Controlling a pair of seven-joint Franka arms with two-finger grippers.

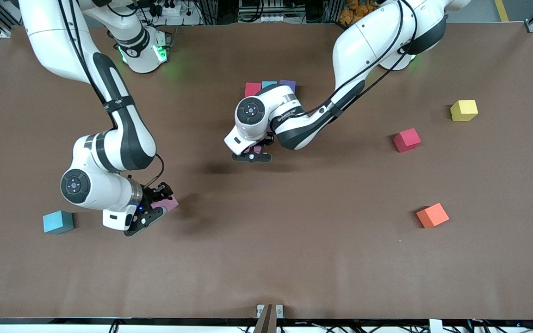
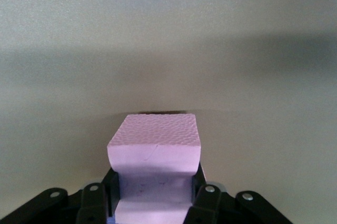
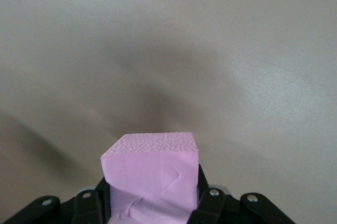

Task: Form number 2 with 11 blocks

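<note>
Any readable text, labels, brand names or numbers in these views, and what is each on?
Band on the left arm's wrist: small dark print, too blurred to read.
Band on the right arm's forearm: a short dark mark, too small to read.
Blocks, including the pink block in the left gripper and the pink cube in the right gripper: no text.

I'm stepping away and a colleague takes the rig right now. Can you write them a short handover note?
Left gripper: shut on a pink block, over mid-table just below the started row.
Right gripper: shut on another pink block, near the teal block.
Done: only a row of three blocks is visible, near the bases, partly hidden by the left arm.
Loose: yellow block, red block, orange block, toward the left arm's end.
Left: place both held blocks, then the loose ones.
</note>
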